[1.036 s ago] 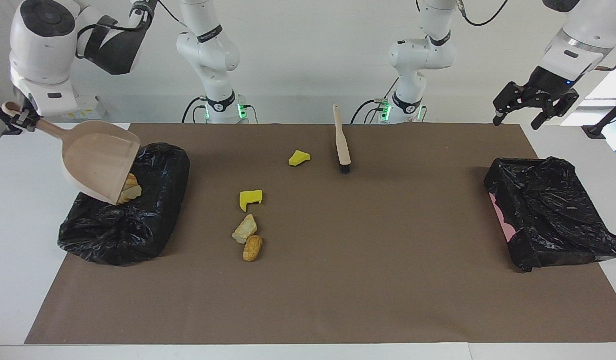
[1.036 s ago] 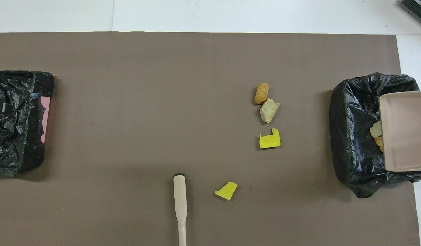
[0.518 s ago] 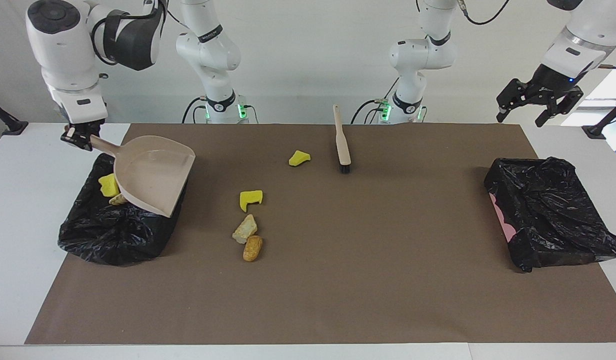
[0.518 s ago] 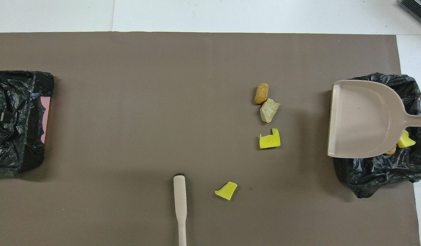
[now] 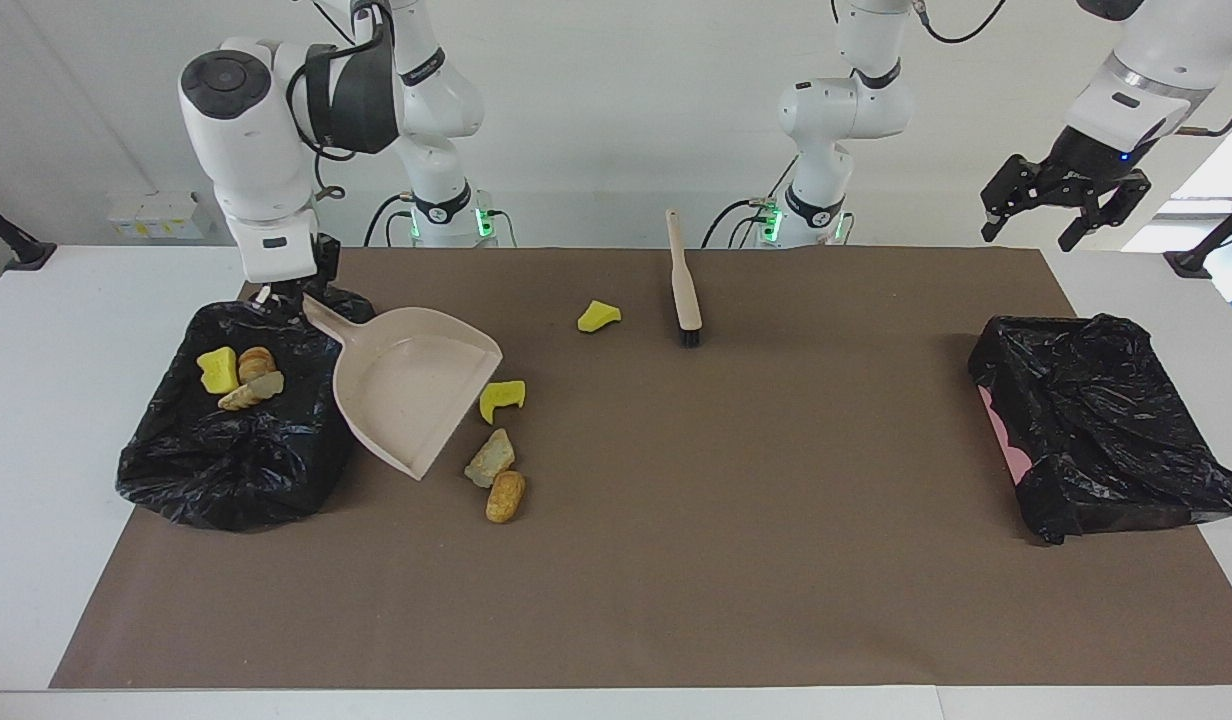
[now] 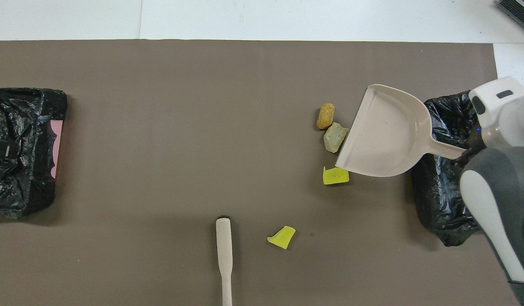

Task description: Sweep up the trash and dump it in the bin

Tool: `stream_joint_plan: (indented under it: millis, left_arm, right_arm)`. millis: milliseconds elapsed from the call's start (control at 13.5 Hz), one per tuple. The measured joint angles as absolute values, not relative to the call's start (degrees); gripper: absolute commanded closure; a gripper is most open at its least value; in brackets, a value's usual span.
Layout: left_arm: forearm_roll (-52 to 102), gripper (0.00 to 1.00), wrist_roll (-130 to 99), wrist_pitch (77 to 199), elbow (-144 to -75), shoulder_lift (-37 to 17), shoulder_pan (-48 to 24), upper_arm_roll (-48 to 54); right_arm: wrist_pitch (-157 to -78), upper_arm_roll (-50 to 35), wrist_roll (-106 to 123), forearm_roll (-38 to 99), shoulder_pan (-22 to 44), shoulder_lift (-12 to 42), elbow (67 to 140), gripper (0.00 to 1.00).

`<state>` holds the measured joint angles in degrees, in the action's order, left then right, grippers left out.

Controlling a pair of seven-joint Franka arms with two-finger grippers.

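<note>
Two white Franka arms at a white table (image 5: 36, 420) covered by a brown mat (image 5: 736, 520). The right gripper (image 5: 294, 290), fingers closed on the handle of a beige plastic dustpan (image 5: 406, 395), hangs over the edge of the black-bag-lined bin at the right arm's end of the table (image 5: 231, 470). The dustpan's scoop is empty, tilted, with its open lip turned toward three pieces of trash on the mat.

Trash on the mat: a bright yellow notched sponge chunk (image 5: 503, 398) just beside the dustpan's lip; a pale tan bread-like lump (image 5: 490, 458), farther from the robots, also just beside the lip; a golden-brown bread-like lump (image 5: 506, 497) touching the tan one, farther again from the robots. A second, wedge-shaped yellow sponge piece (image 5: 598, 316) lies nearer to the robots, well apart from the three, beside a beige-handled brush with black bristles (image 5: 684, 285).

Trash in the bin: a yellow sponge chunk (image 5: 217, 369), a brown bread-like roll (image 5: 256, 360) and a tan crust-like piece (image 5: 252, 391) rest together on the black liner.

The left gripper (image 5: 1054, 205) waits raised, its fingers spread wide and holding nothing, near a second bin wrapped in black plastic with a pink edge showing (image 5: 1096, 420), at the left arm's end of the table.
</note>
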<state>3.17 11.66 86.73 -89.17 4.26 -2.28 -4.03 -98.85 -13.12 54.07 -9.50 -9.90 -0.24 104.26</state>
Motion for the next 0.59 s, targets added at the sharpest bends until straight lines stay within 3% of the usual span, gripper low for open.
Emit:
stream_joint_plan:
  millis: [592]
  left_arm:
    - [3.08,0.00,11.65,86.82,-89.19,4.28,-2.19,-4.11]
  right_arm:
    - [-108.08,-13.22,15.82,-5.80,3.53,7.29,104.73,1.00]
